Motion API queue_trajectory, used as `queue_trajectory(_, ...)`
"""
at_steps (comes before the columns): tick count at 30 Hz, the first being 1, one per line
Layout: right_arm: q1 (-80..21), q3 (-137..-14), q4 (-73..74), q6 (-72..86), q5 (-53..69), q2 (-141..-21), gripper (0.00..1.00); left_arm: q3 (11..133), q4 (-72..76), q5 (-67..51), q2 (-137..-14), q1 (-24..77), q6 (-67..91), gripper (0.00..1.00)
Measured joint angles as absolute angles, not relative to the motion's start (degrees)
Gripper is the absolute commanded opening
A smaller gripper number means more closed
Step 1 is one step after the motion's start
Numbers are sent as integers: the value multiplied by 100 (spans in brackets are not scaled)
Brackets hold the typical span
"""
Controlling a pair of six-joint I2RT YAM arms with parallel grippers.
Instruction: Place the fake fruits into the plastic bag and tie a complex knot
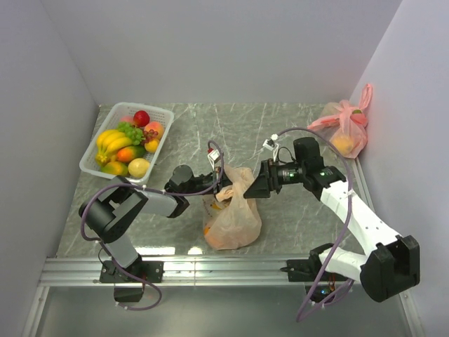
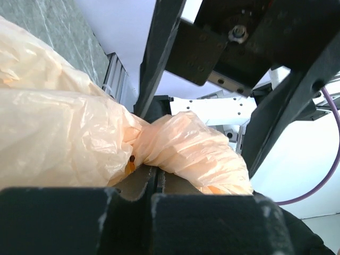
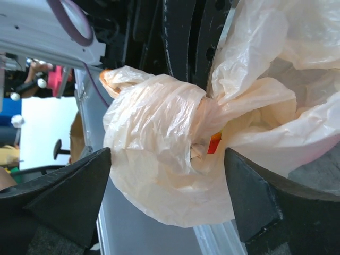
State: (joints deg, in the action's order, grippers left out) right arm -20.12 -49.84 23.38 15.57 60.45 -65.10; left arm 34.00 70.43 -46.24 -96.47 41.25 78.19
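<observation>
bag [image 1: 230, 223] runs near-to-far, knot [image 3: 159, 122] at its far end

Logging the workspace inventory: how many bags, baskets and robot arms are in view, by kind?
Plastic bags: 2 (peach-orange bag, pink bag)
Fruit basket: 1
Robot arms: 2 (left arm, right arm)
Total: 5

Overhead view: bright, even, diffuse light; soft shadows; pale glare along the near edge of the grey marbled tabletop [image 1: 238, 126]. Wrist views: thin translucent peach-orange plastic bag [image 3: 159, 138] sharp, highlights washed; black gripper fingers [image 2: 79, 223] underexposed, soft; white backgrounds blown out.
</observation>
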Motion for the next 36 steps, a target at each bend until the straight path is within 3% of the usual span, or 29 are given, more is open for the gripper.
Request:
queue_trajectory(2, -1879, -4980, 2279, 1673, 6136, -6466, 89, 3400, 7043, -4624, -9647, 4134, 7806, 0)
queue_trajectory(5, -1684, -4980, 2196, 1785, 6261, -6423, 69, 3400, 7037, -4622, -9647, 4141, 7760, 0)
queue_trajectory(8, -1568, -4923, 2202, 1743, 6265, -6418, 30, 3402, 7004, -4622, -9647, 4145, 7723, 0)
queue_trajectory(11, -1535, -4792, 2206, 1691, 6278, -6392, 11, 3417, 6969, -4619, -9647, 4145, 7714, 0)
queue_trajectory(22, -2200, -4407, 1811, 1903, 6215, -6147, 9, 3573, 6871, -4615, -9686, 4145, 7701, 0)
queue_trajectory(28, -2974, -4379, 943, 2512, 5935, -6237, 14, 3780, 6895, -4554, -9937, 4189, 7734, 0)
queue_trajectory(36, -3127, -4309, -14, 3138, 5686, -6600, 17, 3872, 7271, -4447, -10532, 4383, 8197, 0)
